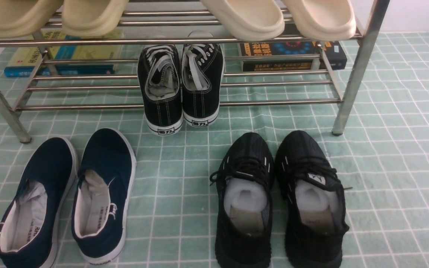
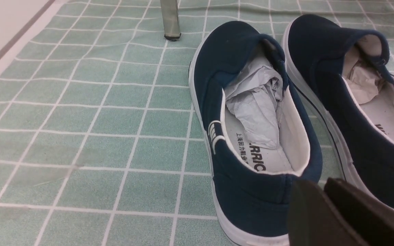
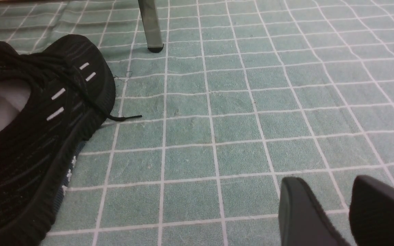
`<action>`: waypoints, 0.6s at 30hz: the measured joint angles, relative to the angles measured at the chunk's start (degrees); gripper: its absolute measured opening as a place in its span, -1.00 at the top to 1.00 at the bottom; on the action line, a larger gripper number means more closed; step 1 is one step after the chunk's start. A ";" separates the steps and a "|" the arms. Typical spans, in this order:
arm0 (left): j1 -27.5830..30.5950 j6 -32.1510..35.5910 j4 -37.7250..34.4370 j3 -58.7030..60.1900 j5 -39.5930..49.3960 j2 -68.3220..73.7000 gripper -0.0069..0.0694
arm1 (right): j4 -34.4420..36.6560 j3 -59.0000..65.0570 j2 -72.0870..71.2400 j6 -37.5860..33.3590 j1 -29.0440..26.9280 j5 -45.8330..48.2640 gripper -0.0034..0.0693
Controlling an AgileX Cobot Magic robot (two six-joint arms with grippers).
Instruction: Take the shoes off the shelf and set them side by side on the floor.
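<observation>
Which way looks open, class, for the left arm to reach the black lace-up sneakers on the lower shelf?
Probably yes: the black lace-up sneakers have heels jutting off the shelf, with bare floor between the navy slip-ons and black running shoes.

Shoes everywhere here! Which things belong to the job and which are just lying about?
Part of the job:
- navy slip-ons, side by side on the green floor
- metal shelf

Just lying about:
- black lace-up sneakers on the lower rack
- black running shoes
- cream slippers
- books
</observation>
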 joint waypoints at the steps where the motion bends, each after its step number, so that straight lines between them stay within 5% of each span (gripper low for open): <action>1: 0.00 0.00 0.05 0.00 0.00 0.00 0.57 | 0.00 0.00 0.00 0.00 0.00 0.00 0.25; 18: 0.00 0.00 0.11 0.00 0.00 0.00 0.52 | 0.07 0.00 0.00 0.00 0.00 0.00 0.25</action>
